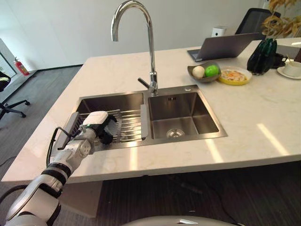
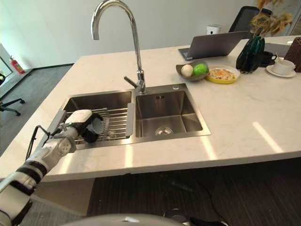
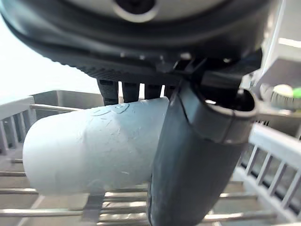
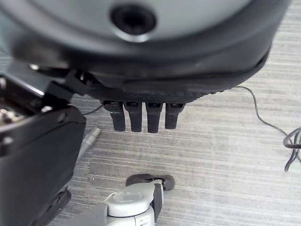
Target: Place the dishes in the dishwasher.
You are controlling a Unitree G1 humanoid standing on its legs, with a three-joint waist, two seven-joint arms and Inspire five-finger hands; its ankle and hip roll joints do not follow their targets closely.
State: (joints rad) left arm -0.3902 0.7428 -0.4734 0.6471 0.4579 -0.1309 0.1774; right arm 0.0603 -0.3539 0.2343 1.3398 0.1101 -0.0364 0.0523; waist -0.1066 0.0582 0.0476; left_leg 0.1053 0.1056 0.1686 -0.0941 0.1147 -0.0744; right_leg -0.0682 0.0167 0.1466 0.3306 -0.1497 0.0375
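left hand [image 1: 101, 126] fingers curled round pale cup [image 3: 89, 150] | over rack [image 1: 129, 125] | right hand [image 4: 141, 70] fingers straight

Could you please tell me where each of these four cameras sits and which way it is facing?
Left eye view: on the head, looking down at the sink, tap and counter; left hand over the rack.
Right eye view: beside it, the same scene.
Left wrist view: along the left hand, its fingers and thumb curled round a pale cup above the rack.
Right wrist view: along the right hand, fingers straight, facing the floor.
Both eye views and the left wrist view share the rack.
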